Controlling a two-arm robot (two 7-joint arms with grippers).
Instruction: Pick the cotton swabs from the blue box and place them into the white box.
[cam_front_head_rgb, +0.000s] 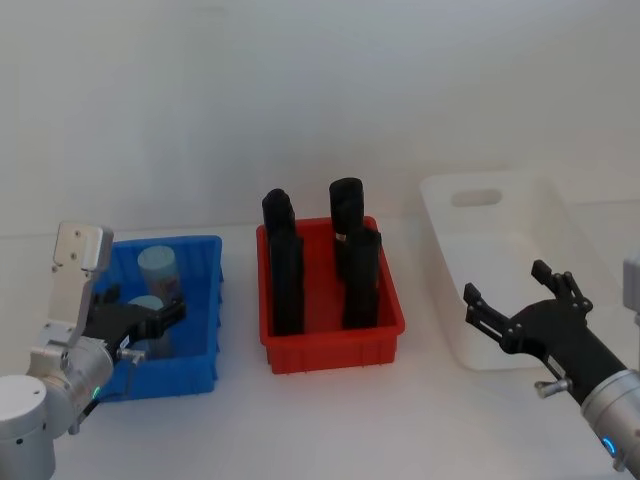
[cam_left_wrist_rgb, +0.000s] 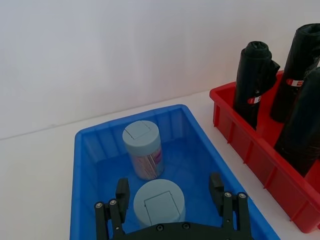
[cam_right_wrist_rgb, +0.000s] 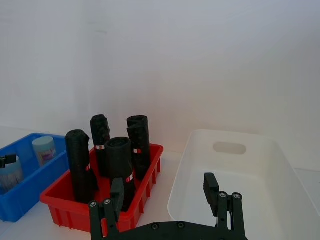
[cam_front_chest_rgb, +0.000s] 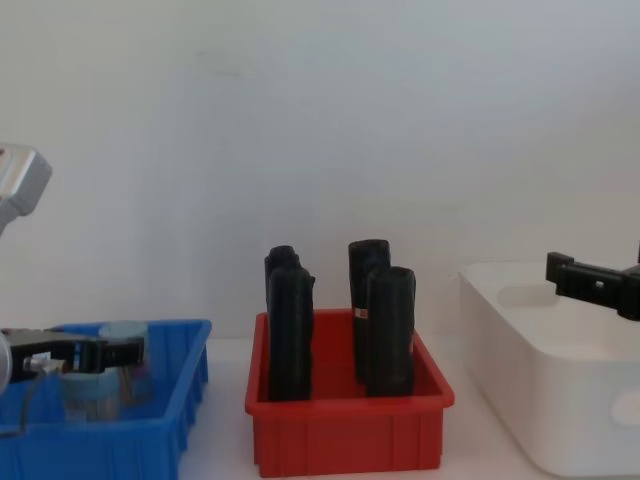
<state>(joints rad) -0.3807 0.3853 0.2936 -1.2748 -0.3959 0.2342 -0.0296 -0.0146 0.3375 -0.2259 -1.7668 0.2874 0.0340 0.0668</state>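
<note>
- Two swab tubs (cam_front_head_rgb: 158, 265) in blue box (cam_left_wrist_rgb: 115, 124); left gripper (cam_left_wrist_rgb: 169, 186), wide, flanks front tub (cam_left_wrist_rgb: 159, 202). Off-centre close cd tip it onto rear tub (cam_left_wrist_rgb: 143, 149).
- Right gripper (cam_right_wrist_rgb: 164, 184), also wide, idle at white box's (cam_right_wrist_rgb: 270, 142) front edge.

The black two-fingered left end effector (cam_left_wrist_rgb: 169, 184) points forward and down, fingers spread. The matching right end effector (cam_front_head_rgb: 507, 280) hovers, fingers apart.

Left gripper (cam_front_head_rgb: 162, 319), left of the red bin (cam_front_head_rgb: 330, 345): black fingers (cam_left_wrist_rgb: 122, 192) with silver screw heads, pale grey boxy bracket, silver round wrist, teal light, thin dark cable. Right gripper (cam_front_head_rgb: 505, 282), right of the red bin: black linked fingers, black palm, silver wrist, blue light.
</note>
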